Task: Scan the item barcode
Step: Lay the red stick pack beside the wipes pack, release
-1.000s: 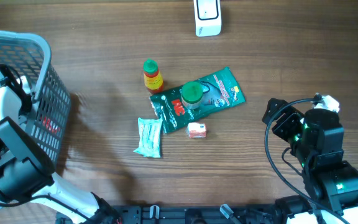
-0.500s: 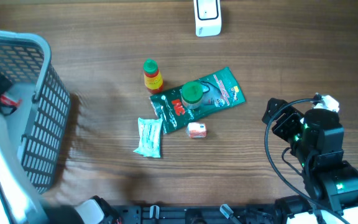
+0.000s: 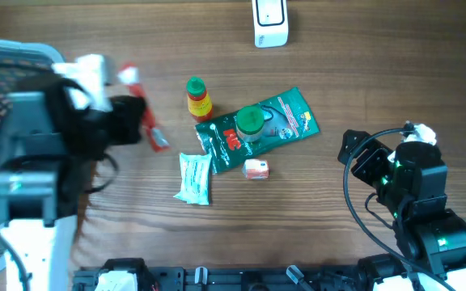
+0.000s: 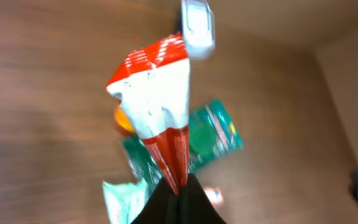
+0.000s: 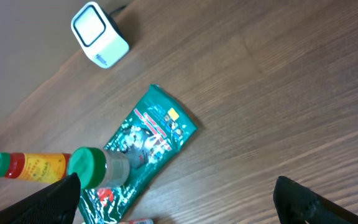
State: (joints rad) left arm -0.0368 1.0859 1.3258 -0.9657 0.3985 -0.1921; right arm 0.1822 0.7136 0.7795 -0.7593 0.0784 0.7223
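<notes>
Left arm is out of basket [image 3: 14, 47], now over desk [image 3: 379, 65]. Left end effector [image 4: 176, 198] clenched on red-white sachet [image 4: 157, 93], well left of scanner [image 3: 270, 23]. Item picked, scan pending. Right end effector [image 3: 361, 158] released, idle.

Red-and-white packet [image 4: 157, 106], green pouch [image 3: 294, 117]
</notes>
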